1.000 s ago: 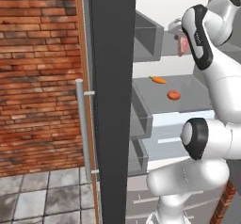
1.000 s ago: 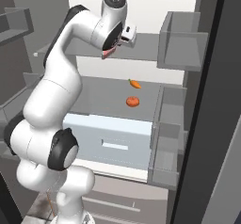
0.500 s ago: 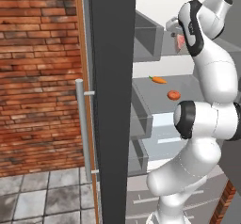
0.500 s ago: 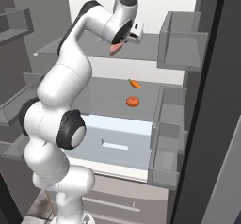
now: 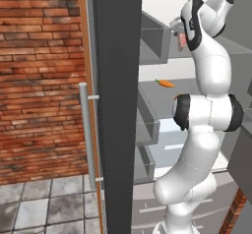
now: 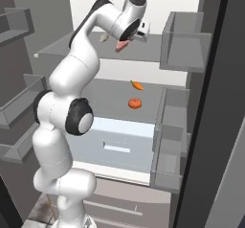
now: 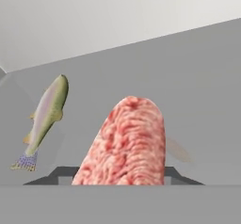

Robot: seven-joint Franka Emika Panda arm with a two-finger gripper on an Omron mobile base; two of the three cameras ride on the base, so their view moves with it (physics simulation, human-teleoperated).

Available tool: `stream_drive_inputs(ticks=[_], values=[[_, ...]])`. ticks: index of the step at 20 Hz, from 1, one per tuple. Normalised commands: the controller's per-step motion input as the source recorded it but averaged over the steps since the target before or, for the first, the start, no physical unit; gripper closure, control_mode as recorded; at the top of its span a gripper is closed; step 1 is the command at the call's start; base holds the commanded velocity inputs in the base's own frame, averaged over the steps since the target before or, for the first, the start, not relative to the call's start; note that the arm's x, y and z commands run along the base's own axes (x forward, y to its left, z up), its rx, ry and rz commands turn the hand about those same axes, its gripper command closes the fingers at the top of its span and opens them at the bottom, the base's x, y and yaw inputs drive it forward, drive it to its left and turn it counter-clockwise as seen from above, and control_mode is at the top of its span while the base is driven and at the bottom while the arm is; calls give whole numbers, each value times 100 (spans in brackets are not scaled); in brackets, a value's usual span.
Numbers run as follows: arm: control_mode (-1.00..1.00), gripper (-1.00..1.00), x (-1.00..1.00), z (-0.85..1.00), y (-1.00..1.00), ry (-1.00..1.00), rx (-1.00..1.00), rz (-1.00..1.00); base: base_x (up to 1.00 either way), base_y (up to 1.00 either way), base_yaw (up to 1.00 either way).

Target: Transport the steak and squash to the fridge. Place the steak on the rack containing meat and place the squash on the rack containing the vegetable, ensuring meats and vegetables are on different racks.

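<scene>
Holding the steak (image 7: 124, 143) clamped in our gripper (image 6: 122, 45) over the fridge's upper shelf (image 6: 72, 45), near the fish (image 7: 44, 115), we judge it soft, slick and floppy, so a mid-slab pinch looks safest.

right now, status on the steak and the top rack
Tool shut on steak, over the upper rack of the fridge. Fish already on that rack, left of the steak. Carrot and round orange squash one rack down. Nothing in the way.
</scene>
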Motion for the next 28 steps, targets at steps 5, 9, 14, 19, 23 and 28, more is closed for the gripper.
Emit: stream_drive_inputs(ticks=[5,9,14,19,23,28], values=[[-100,100,64,-43,-8,0,0,1,0,0,0],[-100,100,65,-55,-3,0,0,0,0,0,0],[-100,100,31,-51,0,-4,0,0,0,0,0],[-100,-100,23,-64,2,0,0,0,0,0,0],[-100,-100,14,-17,1,0,0,0,0,0,0],[-100,-100,1,0,0,0,0,-1,0,0,0]])
